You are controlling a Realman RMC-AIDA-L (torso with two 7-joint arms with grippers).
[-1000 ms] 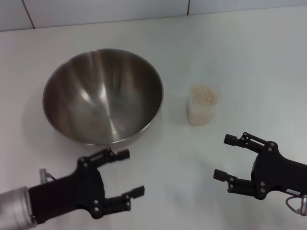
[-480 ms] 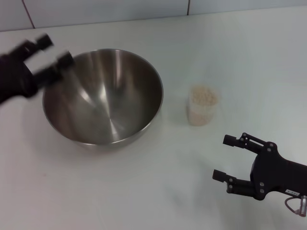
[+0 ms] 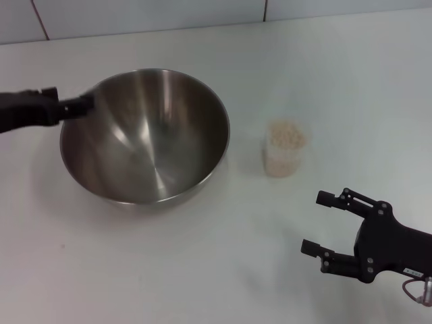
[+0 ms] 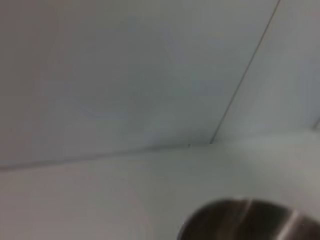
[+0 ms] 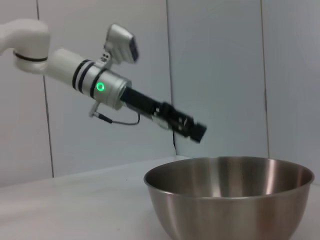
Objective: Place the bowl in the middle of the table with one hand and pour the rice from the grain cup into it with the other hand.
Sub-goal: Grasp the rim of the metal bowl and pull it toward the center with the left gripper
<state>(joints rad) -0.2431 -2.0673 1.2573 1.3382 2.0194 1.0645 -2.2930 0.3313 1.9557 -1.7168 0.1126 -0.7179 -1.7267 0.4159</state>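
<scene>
The steel bowl (image 3: 145,135) stands empty on the white table (image 3: 202,270), left of centre. It also shows in the right wrist view (image 5: 230,195), and its rim shows in the left wrist view (image 4: 240,220). My left gripper (image 3: 74,106) reaches in from the left and is at the bowl's left rim. The right wrist view shows it (image 5: 187,128) just above the rim, not touching. The clear grain cup (image 3: 283,152), full of rice (image 3: 286,135), stands upright right of the bowl. My right gripper (image 3: 315,222) is open and empty, in front of the cup and a little to its right.
A tiled wall (image 3: 169,13) runs along the table's far edge. The table's front middle lies bare between the two arms. The left arm's silver forearm (image 5: 100,85) slants down toward the bowl.
My left arm has swung from the table's front up to the bowl's left rim, ending higher, with the wrist turned. The right gripper, bowl and cup have stayed put.
</scene>
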